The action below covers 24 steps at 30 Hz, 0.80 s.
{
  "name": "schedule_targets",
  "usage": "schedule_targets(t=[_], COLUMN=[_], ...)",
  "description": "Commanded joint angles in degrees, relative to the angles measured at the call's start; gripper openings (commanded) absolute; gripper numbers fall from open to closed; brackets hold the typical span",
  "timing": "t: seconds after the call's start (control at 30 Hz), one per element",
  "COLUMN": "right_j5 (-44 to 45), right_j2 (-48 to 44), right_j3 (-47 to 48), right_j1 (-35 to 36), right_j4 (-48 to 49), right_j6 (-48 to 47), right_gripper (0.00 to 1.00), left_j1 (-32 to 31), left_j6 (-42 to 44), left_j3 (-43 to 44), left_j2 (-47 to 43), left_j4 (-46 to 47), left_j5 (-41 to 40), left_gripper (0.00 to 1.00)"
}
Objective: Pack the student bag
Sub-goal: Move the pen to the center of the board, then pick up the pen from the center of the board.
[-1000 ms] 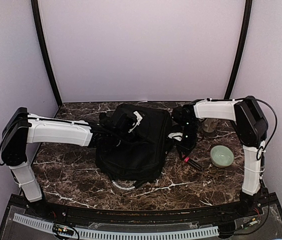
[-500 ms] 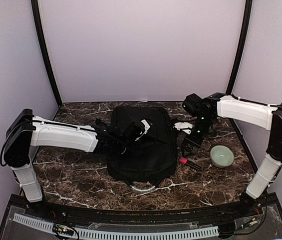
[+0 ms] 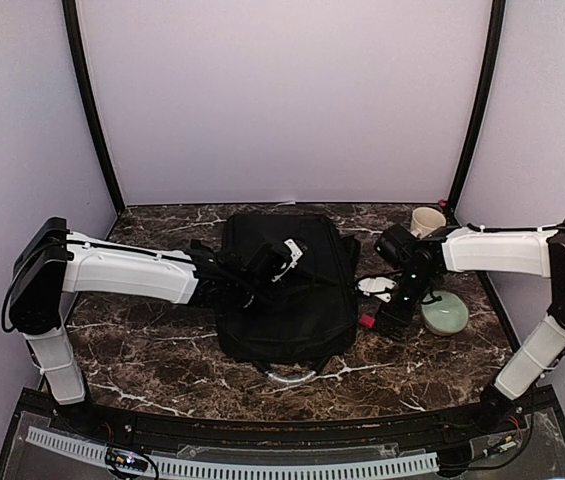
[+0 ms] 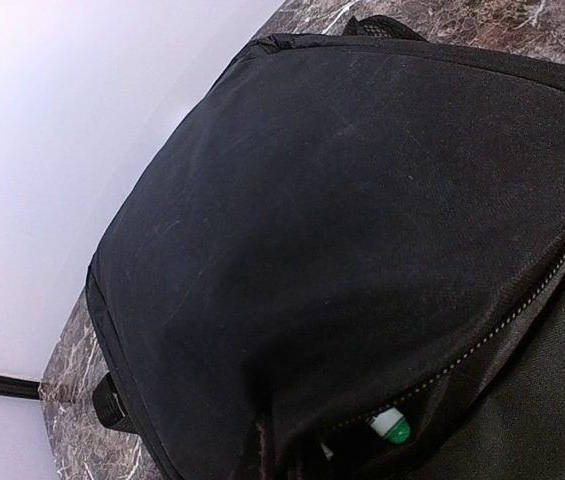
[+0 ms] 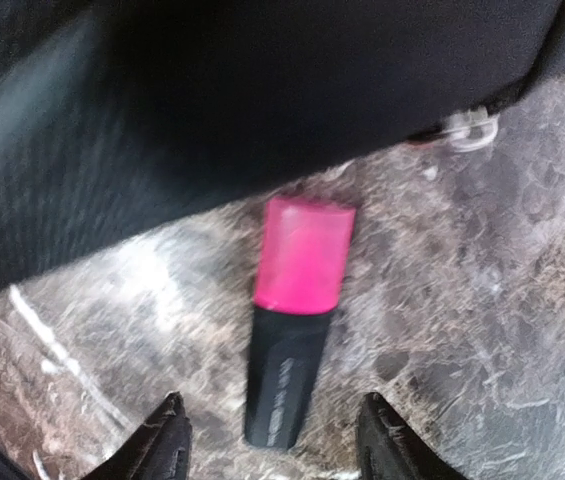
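Your right gripper (image 5: 274, 428) is open, jaws straddling the pink highlighter (image 5: 299, 270) just right of the student bag (image 3: 287, 300) — set for a grasp. The bag lies flat, centre of the table (image 3: 142, 350); your left gripper (image 3: 280, 256) sits on it — grip unreadable, likely steadying the opening.

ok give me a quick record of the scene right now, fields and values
student bag: lying on table, zip partly open
inside zip: green-tipped item
highlighter: pink cap, black body, on table beside bag
right gripper: open, straddling highlighter
left gripper: over bag, state unclear
bowl: green, right of highlighter
cup: far right corner
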Motion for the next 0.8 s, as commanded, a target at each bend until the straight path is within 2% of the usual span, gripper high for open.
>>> schedule_targets(t=[0.0,0.4,0.57,0.77], right_j5=[2.74,0.28,0.25,0.67], right_j2=[0.73,4.76,6.20,6.94], right_j3=[-1.77,-3.19,-3.91,-3.34], right_j1=[0.64,0.62,0.64,0.52], right_j4=[6.29,5.92,6.31,6.36], right_j6=[1.35,1.59,2.28,3.20], right_gripper=[0.52,0.47,0.41,0.27], left_j1=[-0.35,-0.30,-0.32,-0.32], left_j6=[-1.20,-0.93,-1.02,-1.02], left_j3=[1.90,1.97,1.99,2.09], left_j2=[0.38,0.69,0.70,0.78], left_j4=[0.65,0.68,0.61,0.47], left_j5=[1.01,0.38,0.45,0.28], left_gripper=[0.00,0.00,0.00,0.00])
